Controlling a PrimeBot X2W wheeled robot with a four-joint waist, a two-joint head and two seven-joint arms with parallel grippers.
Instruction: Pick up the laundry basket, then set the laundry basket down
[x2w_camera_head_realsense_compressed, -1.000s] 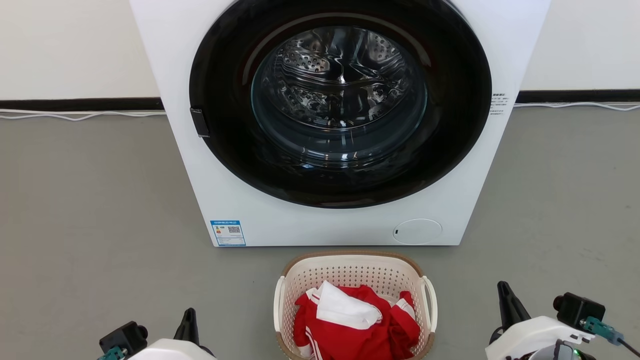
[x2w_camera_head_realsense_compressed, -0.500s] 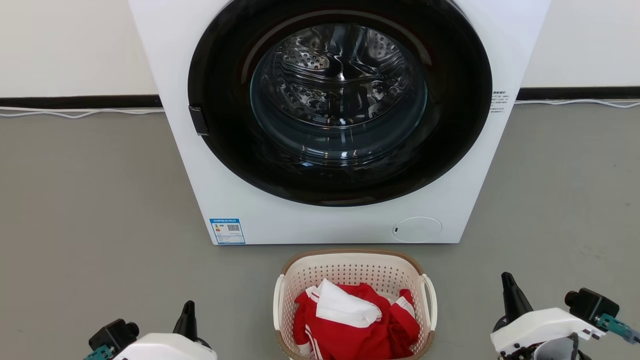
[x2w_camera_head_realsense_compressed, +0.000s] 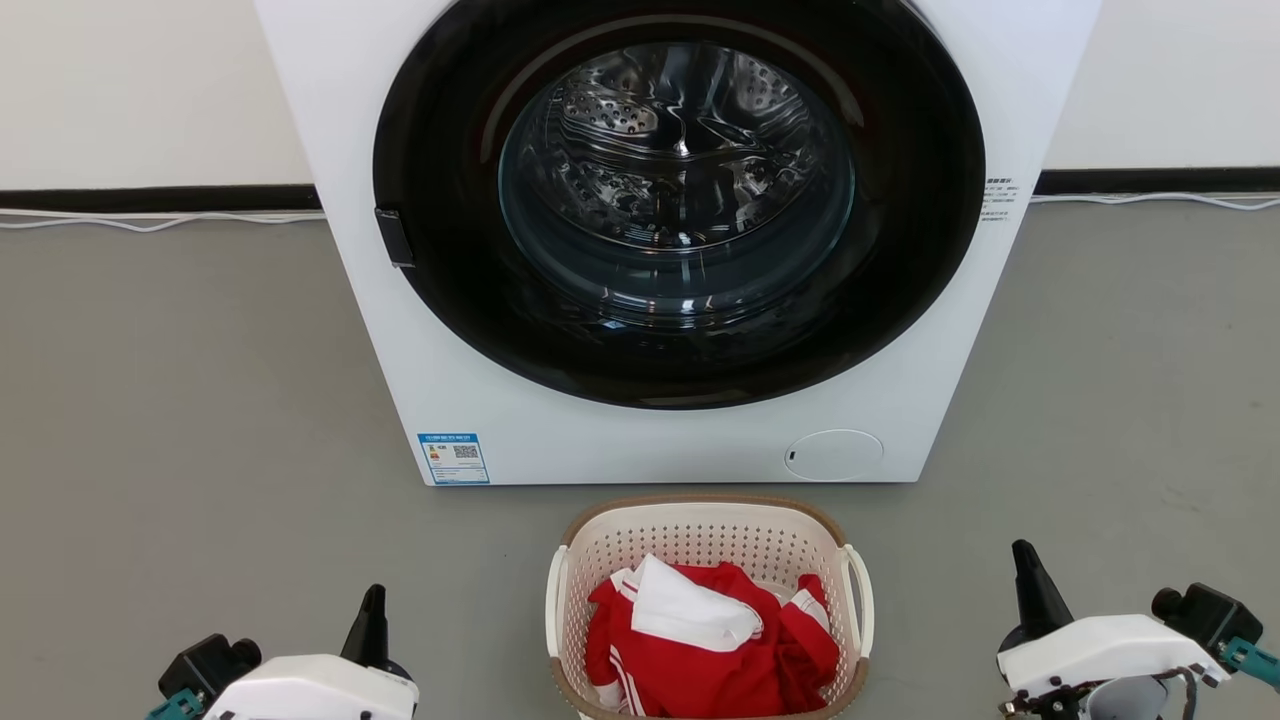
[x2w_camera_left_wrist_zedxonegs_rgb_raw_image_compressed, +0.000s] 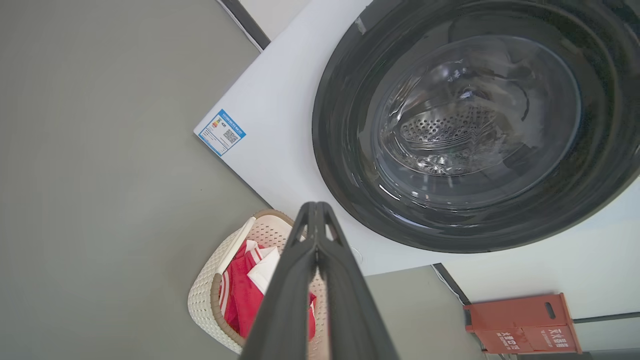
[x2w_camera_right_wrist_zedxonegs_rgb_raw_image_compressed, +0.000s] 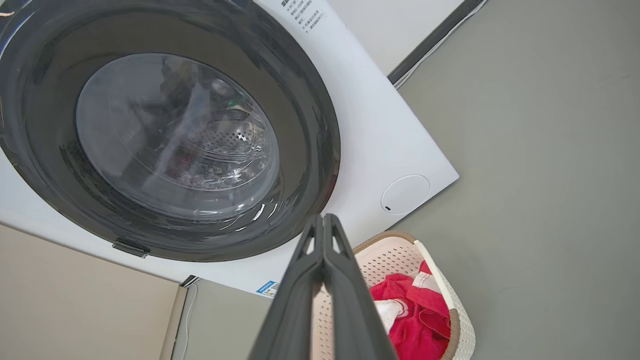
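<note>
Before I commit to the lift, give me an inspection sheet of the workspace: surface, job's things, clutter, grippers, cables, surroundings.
Surface: grey floor, flat and even.
Job's things: laundry basket stands on the floor just in front of the washer, holding red-and-white clothes; its white side handles are free.
Clutter: nothing seen.
Grippers: left gripper shut, off the basket's left side; right gripper shut, off its right side; neither touches the basket.
Cables: white cable along the wall base, on both sides of the washer.
Surroundings: white front-loading washer, glass door closed; red box by the wall in the left wrist view.
</note>
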